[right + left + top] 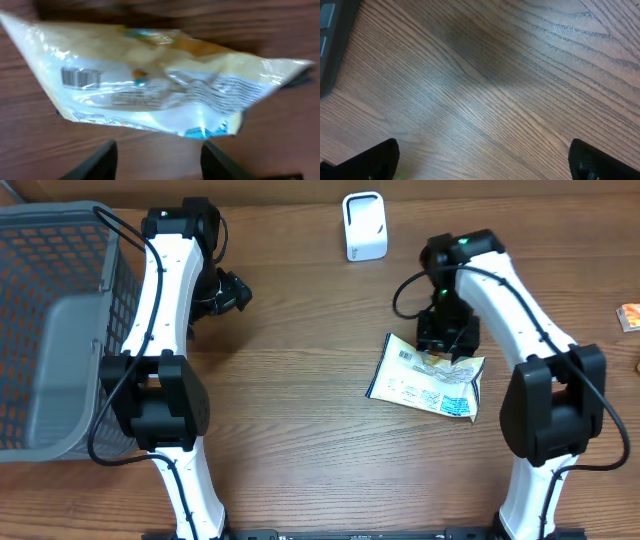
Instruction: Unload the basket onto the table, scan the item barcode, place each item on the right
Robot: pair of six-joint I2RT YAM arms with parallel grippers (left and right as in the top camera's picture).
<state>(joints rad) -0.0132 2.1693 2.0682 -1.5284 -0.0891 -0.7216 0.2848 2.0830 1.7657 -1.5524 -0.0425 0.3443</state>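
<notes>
Right gripper [156, 160] parted over packet [425, 380]; scanner [364, 225] beyond, basket [112, 280] far left.

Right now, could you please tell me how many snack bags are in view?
1: the snack bag lies right of centre, under the right gripper. The basket at the left could hide others.
</notes>
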